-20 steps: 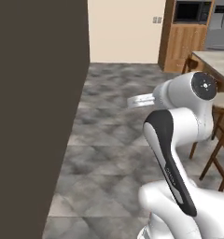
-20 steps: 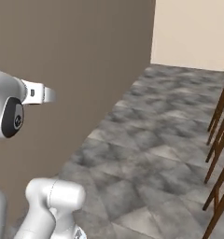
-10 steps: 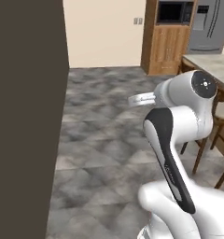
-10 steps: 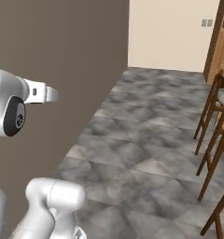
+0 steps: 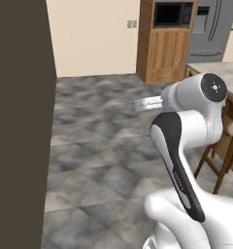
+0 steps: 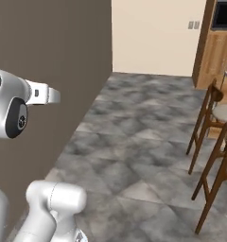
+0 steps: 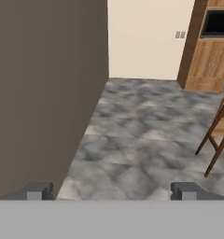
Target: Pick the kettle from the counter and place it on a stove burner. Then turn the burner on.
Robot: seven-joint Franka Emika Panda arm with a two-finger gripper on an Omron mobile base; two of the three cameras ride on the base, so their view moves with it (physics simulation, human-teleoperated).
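Two wooden stools (image 6: 214, 142) standing on grey stone floor (image 6: 139, 156); no readable writing showing. Gripper (image 7: 112, 190) fingers standing wide apart, gripping nothing, facing dark wall (image 7: 44, 88).

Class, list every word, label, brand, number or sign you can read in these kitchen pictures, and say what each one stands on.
None can be read.
Small pale marks run down the dark strip of the robot arm in the left base view: too small and blurred to read.
The wall plate, the microwave and the refrigerator carry no legible text.

Dark wall (image 5: 19, 121), grey tiled floor (image 5: 94, 146)
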